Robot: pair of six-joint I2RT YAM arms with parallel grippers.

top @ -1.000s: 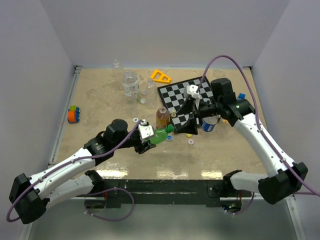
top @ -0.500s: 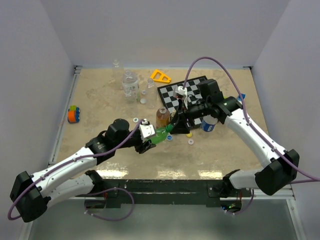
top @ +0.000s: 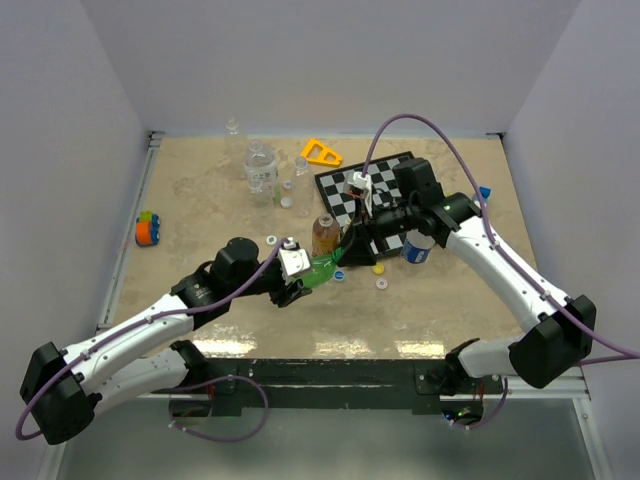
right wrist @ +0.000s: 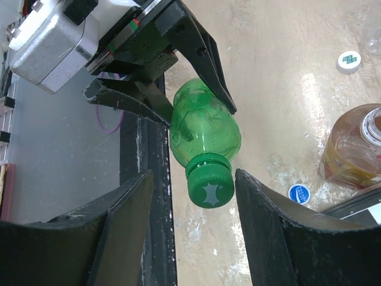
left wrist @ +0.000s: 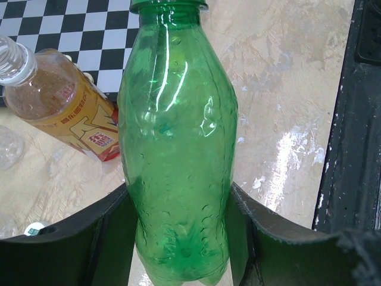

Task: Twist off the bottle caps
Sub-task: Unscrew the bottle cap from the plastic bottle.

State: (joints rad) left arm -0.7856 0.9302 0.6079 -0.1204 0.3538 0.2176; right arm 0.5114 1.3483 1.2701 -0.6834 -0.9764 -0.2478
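My left gripper is shut on the base of the green bottle, holding it off the table with its neck pointing right. The green cap is on the bottle. My right gripper is open, with a finger on each side of that cap and a gap showing on one side. An amber bottle stands just behind with no cap on. A blue can stands to the right, partly hidden by my right arm.
Loose caps lie near the bottles: blue, white, yellow and white-green. A chessboard lies behind, with clear bottles, a yellow triangle and a small toy further off.
My right arm has swung left to the green bottle's neck, and its jaws have narrowed around the cap. The left arm and the bottle have stayed in place.
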